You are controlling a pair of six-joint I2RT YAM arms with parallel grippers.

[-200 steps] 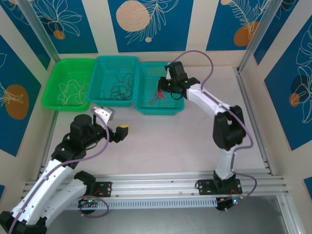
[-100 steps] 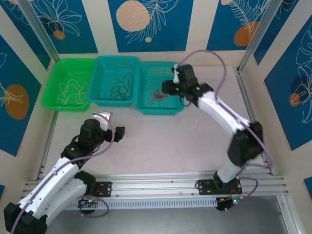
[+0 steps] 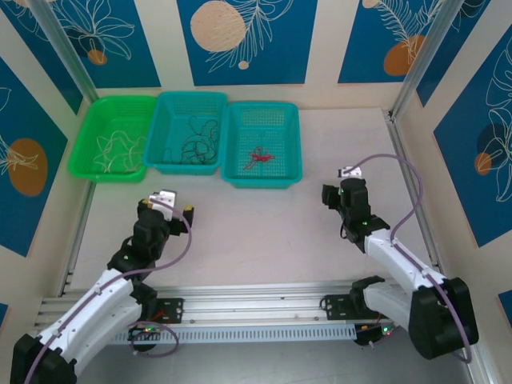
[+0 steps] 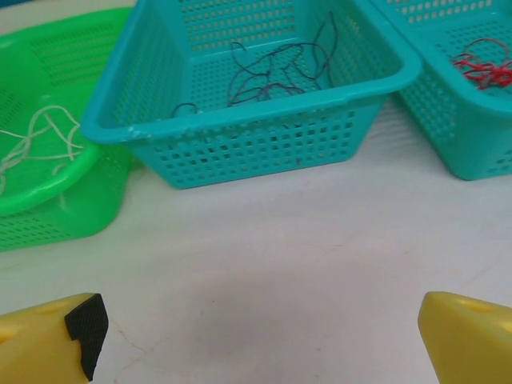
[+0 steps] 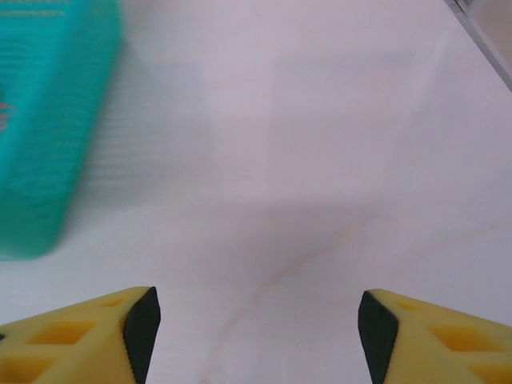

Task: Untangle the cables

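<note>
- Since each strand lies alone in its own basket, I judge the untangling itself done; what is left is a clean finish and a check
- All three baskets stand in a row along the far edge of the desk (image 3: 264,232), towards its far-left corner: the whitish cable (image 3: 112,148) in the green basket (image 3: 84,172), the dark cable (image 3: 198,142) in the middle teal basket (image 3: 184,166), the red cable (image 3: 260,156) in the right teal basket (image 3: 264,182)
- Over bare desk near the left side, well short of the baskets, the left end effector (image 4: 260,332) has its fingers spread wide with nothing between them
- Towards the right edge, the right end effector (image 5: 256,320) is also parted and empty, with no strand clinging to either pad
- To finish well, keep both end effectors open and low over the bare desk, well away from the basket rims, so that no finger hooks a mesh wall or drags a basket
- Check from the left wrist view that no loop hangs over a wall; a loop of the dark cable rises towards the far rim and is the one to watch
- If a strand needs tucking in, approach from above the basket's middle, pinch one strand alone and let go low
</note>
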